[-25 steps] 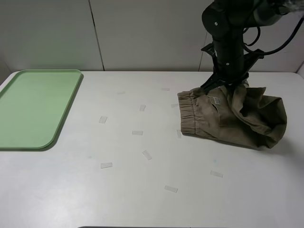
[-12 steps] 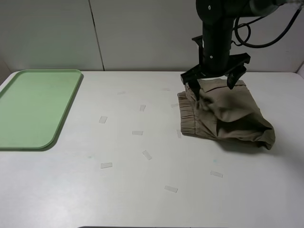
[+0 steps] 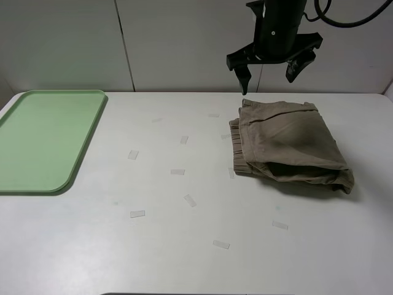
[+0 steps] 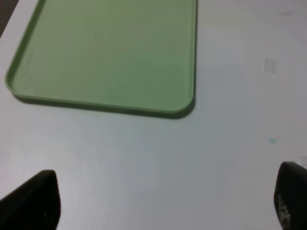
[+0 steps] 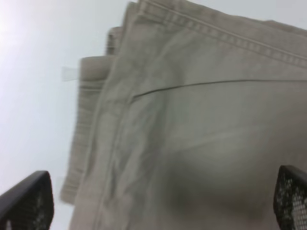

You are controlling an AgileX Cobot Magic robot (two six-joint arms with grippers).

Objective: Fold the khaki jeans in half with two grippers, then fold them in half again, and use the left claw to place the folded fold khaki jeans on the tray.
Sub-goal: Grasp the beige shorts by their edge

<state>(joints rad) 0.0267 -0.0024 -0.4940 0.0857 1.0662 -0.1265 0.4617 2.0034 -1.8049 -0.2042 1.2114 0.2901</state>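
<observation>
Right gripper (image 3: 267, 85): jaws spread wide, nothing between them. It hangs above the far edge of the khaki jeans (image 3: 288, 144), clear of the cloth. In the right wrist view both fingertips (image 5: 29, 201) sit at the frame's corners, with only fabric below.

Left gripper (image 4: 162, 199): jaws also wide apart and holding nothing, over bare tabletop near a rounded corner of the tray (image 4: 105, 52). It is out of the high camera's view.

Khaki jeans: folded over, lying on the right part of the table (image 3: 184, 246). A stitched hem runs along the far side, and the gathered waistband peeks out from under the top layer on the side facing the tray. The near right corner bulges loosely.

Tray (image 3: 43, 135): pale green, at the table's far left, well apart from the jeans.

Table white, dotted with small clear tape pieces (image 3: 177, 172). Pale wall panels (image 3: 184, 43) stand behind.
</observation>
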